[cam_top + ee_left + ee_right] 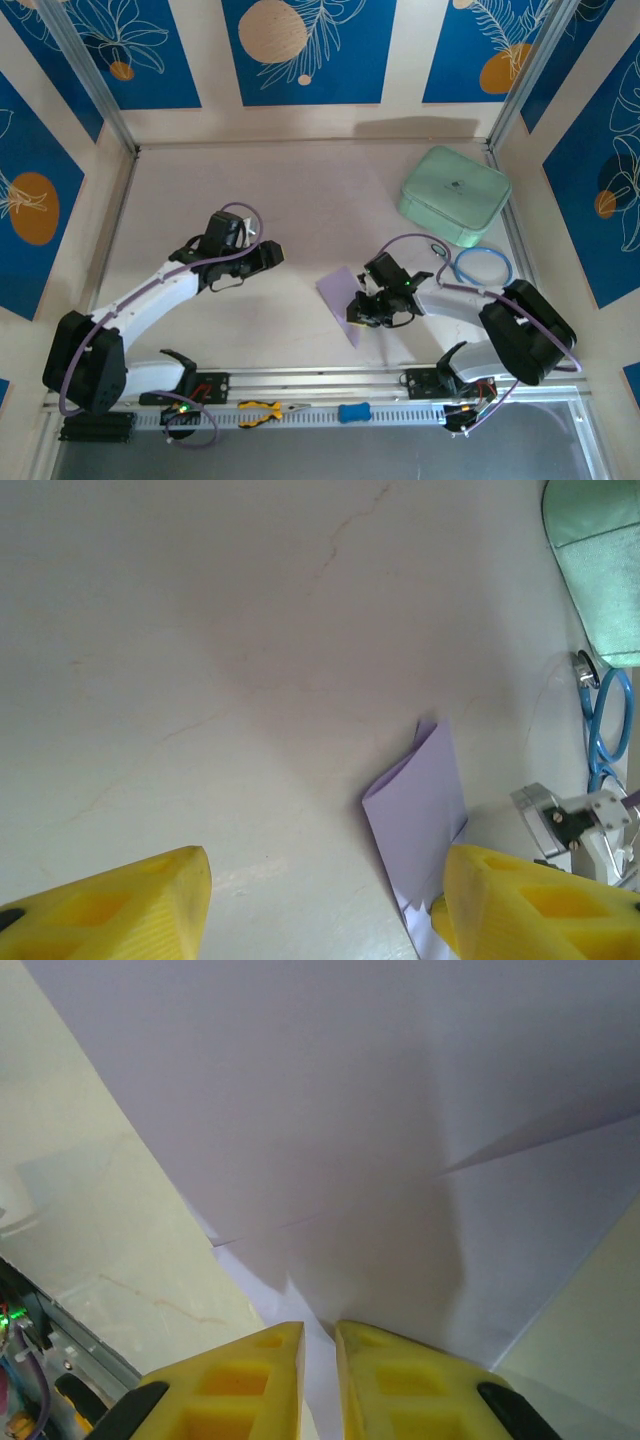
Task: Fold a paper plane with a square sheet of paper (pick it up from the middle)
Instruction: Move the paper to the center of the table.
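The right gripper has its two yellow fingers drawn together to a thin slit. A lavender edge of the sheet of paper sits in that slit, so it looks pinched there. From the right wrist camera the paper spreads away from the fingertips, already creased, with one fold line running out to the right and a second layer showing underneath at the near left.

In the top view the right gripper sits at the right side of the sheet of paper. The sheet lies on the table a little right of centre, one narrow corner pointing toward the near rail.

The left gripper has its jaws standing wide apart with nothing between them. The sheet of paper lies ahead of it and to the right, apart from its fingers. In the top view the left gripper is left of the sheet with bare table between.

Farther right lies a blue stethoscope, and beyond it, at the far right, a mint-green case.
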`<action>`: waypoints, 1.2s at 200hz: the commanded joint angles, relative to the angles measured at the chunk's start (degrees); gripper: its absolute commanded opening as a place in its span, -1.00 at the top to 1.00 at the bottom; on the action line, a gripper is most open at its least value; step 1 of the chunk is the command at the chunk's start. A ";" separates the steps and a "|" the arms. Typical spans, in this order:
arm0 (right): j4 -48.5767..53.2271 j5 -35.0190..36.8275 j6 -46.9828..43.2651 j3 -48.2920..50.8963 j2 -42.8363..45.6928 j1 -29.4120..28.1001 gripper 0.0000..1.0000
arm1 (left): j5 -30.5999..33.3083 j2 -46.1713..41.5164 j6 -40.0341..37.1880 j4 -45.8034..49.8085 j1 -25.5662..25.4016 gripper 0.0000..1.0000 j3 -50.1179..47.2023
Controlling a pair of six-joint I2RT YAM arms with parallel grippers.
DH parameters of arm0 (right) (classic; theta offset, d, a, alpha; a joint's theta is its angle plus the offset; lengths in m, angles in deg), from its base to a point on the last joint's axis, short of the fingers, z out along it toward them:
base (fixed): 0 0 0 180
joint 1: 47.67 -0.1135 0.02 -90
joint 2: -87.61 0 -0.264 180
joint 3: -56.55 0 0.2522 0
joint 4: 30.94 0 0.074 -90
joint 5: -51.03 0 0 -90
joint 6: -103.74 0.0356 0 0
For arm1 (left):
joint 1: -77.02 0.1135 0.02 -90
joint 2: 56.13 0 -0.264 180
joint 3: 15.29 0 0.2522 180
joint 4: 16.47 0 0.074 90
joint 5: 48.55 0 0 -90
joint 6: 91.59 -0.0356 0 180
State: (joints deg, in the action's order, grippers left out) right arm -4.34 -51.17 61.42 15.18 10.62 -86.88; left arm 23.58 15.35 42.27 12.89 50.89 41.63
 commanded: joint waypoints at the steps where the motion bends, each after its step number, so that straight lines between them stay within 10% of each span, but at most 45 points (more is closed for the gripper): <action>1: 5.04 3.29 6.26 3.18 3.39 -2.08 0.62 | -1.87 0.30 0.75 -1.31 0.56 -0.27 -1.01; 154: -8.49 -1.02 15.63 3.87 -0.15 3.82 0.65 | -13.19 14.37 7.04 -14.99 -7.33 -0.19 0.29; 240: -20.08 11.95 39.84 -0.17 0.63 -5.59 0.68 | -12.11 15.76 6.24 -13.10 -8.35 0.44 1.96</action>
State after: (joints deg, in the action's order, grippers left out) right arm -24.47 -44.95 95.78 16.62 7.27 -91.90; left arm 11.91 30.21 49.04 -0.34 42.76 41.65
